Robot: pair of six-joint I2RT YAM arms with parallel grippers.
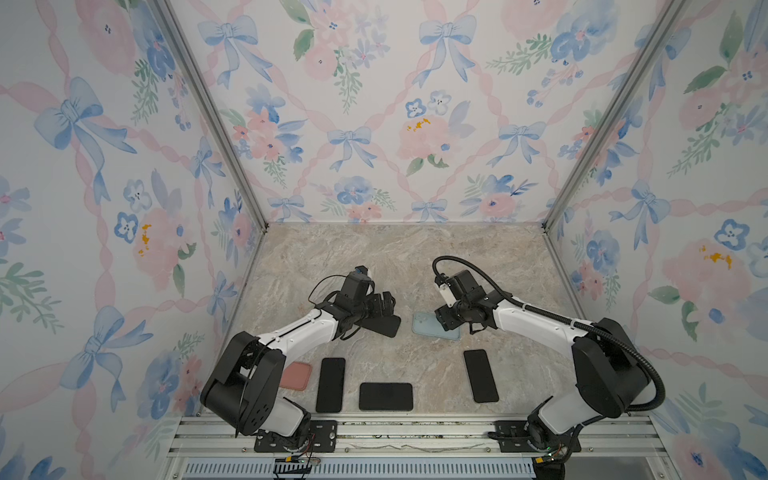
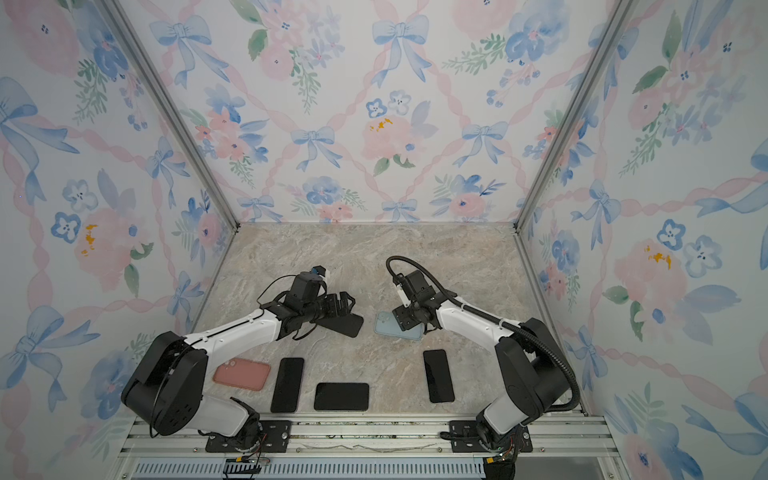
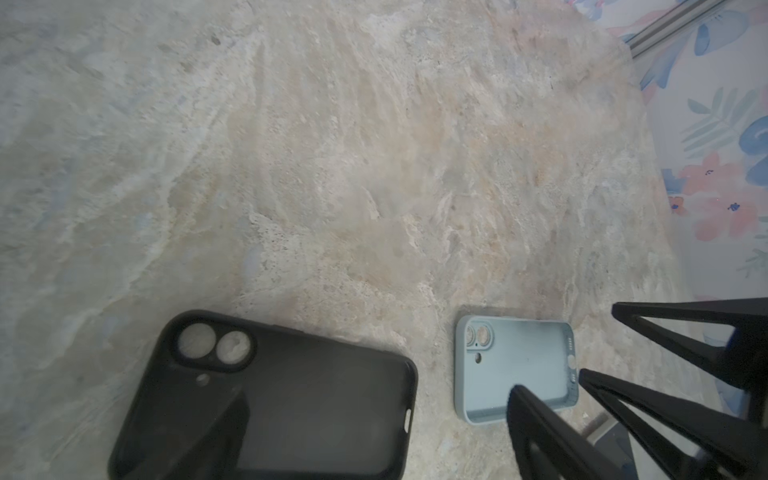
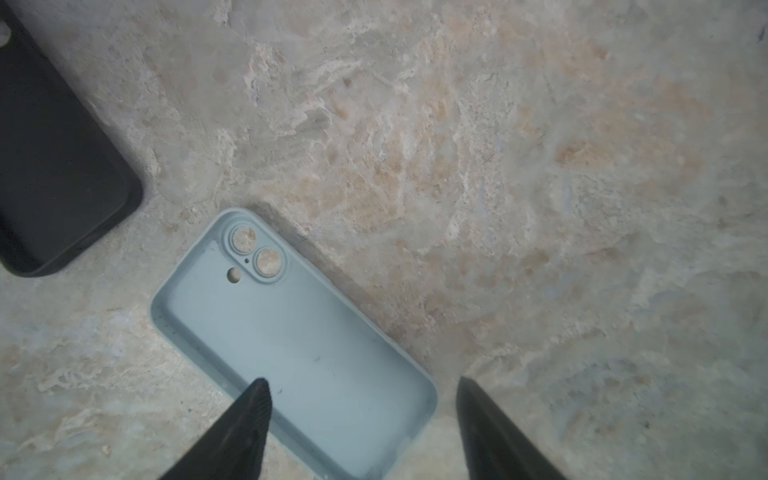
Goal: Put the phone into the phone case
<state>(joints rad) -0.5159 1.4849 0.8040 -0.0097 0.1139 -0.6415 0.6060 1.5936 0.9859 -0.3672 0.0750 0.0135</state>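
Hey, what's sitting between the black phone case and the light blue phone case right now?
Nothing: only bare marble tabletop separates the black case from the light blue case, clearest in the left wrist view.

A marbled, stone-look bench [image 1: 374,257] lies bare at the back. Floral, bow-patterned walls [image 1: 374,104] enclose it. Aluminium rails [image 1: 415,432] front it.

So there's three black phones [image 1: 330,384] [image 1: 385,397] [image 1: 481,375], plus three cases: a black case [image 1: 386,327], a light blue case [image 1: 422,326], a pink case [image 2: 242,374].
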